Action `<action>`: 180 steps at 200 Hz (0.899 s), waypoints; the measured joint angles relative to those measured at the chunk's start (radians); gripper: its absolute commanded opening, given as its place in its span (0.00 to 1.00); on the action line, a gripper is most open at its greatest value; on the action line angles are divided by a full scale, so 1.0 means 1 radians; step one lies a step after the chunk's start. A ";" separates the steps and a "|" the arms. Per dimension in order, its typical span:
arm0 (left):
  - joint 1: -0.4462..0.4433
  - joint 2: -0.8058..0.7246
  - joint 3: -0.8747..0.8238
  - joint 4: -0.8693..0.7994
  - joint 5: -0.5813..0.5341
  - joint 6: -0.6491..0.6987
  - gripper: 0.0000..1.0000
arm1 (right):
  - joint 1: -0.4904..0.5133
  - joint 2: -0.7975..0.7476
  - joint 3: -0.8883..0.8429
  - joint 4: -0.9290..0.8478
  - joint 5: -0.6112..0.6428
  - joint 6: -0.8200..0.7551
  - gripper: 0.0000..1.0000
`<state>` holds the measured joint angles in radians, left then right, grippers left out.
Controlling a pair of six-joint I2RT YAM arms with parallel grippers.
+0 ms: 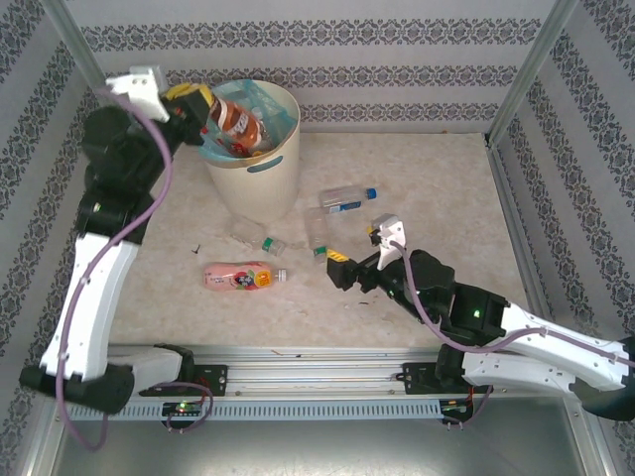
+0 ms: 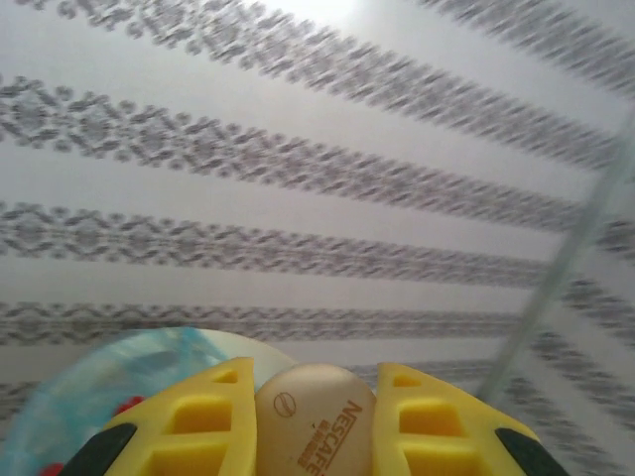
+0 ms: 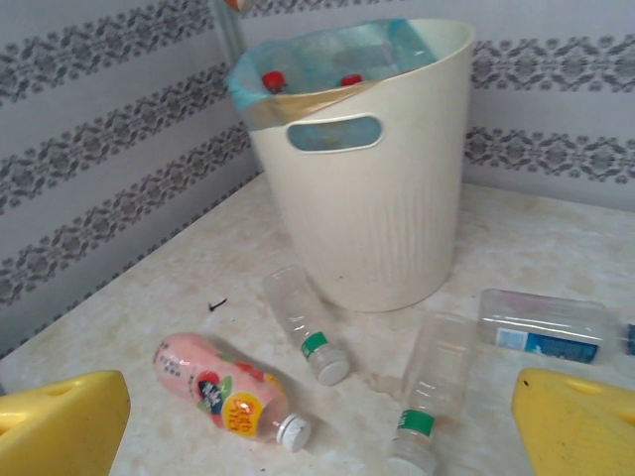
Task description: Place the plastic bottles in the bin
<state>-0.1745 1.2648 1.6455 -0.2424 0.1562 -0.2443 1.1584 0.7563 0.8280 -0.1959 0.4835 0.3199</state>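
— Where's your left hand (image 1: 195, 104)?
— Clamped on the brown bottle (image 2: 316, 428), above the bin (image 1: 253, 188) rim, near the back wall.
— Your right hand (image 1: 357, 250)?
— Spread wide, high over open bench (image 1: 437, 188); the pink bottle (image 1: 238, 276) lies to its left

"NESCAFE" on tan bottle (image 2: 316, 431); pink bottle (image 3: 223, 392) label print too small to read.

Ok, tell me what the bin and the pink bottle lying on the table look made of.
The bin looks like moulded plastic, cream, dull satin: fine vertical ribs, a cut-through handle slot. The pink bottle is probably plastic under a glossy printed sleeve, with a white screw cap; its side catches the light.
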 measured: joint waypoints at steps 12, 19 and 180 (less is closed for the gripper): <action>0.000 0.080 0.042 -0.014 -0.050 0.051 0.00 | -0.003 -0.017 -0.007 -0.007 0.014 0.007 0.98; 0.000 0.125 0.061 -0.029 -0.077 0.081 0.00 | -0.005 -0.027 -0.010 -0.011 0.022 0.010 0.98; 0.004 0.370 -0.049 0.053 -0.124 0.249 0.00 | -0.005 -0.035 -0.052 -0.039 0.047 0.098 0.98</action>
<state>-0.1707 1.6344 1.5963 -0.1898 0.0319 0.0044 1.1538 0.7212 0.7757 -0.2352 0.5301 0.4175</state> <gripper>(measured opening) 0.237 0.982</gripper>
